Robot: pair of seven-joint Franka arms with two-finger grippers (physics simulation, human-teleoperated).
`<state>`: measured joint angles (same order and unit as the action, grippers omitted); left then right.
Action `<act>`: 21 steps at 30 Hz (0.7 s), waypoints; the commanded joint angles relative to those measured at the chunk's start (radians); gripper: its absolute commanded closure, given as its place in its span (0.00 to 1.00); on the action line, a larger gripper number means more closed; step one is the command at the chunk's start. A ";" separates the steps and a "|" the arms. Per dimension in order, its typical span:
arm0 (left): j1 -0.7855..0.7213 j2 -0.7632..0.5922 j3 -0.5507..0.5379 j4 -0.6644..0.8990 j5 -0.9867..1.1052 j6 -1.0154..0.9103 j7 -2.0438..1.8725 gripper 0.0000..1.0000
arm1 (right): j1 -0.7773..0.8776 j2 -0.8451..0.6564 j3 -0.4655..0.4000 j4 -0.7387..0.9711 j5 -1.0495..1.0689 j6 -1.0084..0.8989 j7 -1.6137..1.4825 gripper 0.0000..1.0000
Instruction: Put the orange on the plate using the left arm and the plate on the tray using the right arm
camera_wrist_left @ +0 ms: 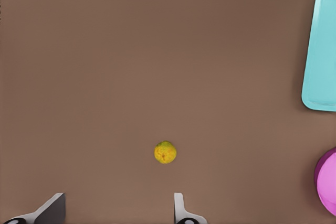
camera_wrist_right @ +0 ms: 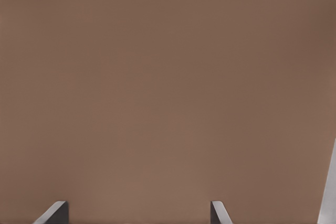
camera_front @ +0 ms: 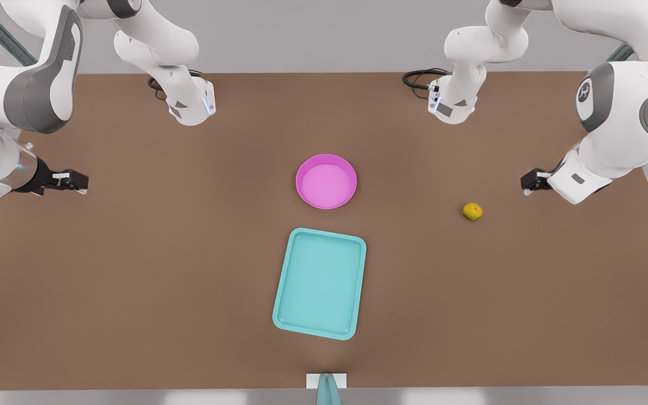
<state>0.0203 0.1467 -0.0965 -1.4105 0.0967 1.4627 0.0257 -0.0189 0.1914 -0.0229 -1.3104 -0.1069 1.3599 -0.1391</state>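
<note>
A: Where is the orange [camera_front: 472, 211]?

B: It sits on the brown bench [camera_front: 133, 270], over on the front view's right. Nothing touches it. It is well apart from the plate [camera_front: 326, 181].

A: And the plate?

B: The pink plate is in the middle of the bench. It has nothing in it. The blue tray [camera_front: 320, 283] lies just below it in the front view, close but not touching. The tray has nothing in it too.

A: Which arm is near the orange?

B: The left end effector [camera_front: 528, 183]. It hangs at the front view's right edge, near the orange but not touching it. In the left wrist view its two fingers [camera_wrist_left: 179, 205] are spread wide and hold nothing, and the orange [camera_wrist_left: 165, 152] lies on the bench out past them. That view also sees a bit of the tray [camera_wrist_left: 321, 51] and the plate [camera_wrist_left: 327, 182] at its edge.

A: And the other arm?

B: The right end effector [camera_front: 79, 181] waits at the front view's left edge, far from everything. Its fingers [camera_wrist_right: 219, 212] are wide apart and hold nothing, with bare bench [camera_wrist_right: 168, 87] under them.
</note>
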 commanded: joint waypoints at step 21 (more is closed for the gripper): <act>-0.063 0.194 0.089 -0.792 -0.026 0.832 -0.027 0.00 | 0.001 0.006 -0.002 -0.007 0.001 0.012 -0.094 0.00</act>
<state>-0.0426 0.3357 -0.0081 -2.1911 0.0683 2.1750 0.0078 -0.0186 0.1994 -0.0243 -1.3180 -0.1067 1.3716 -0.2042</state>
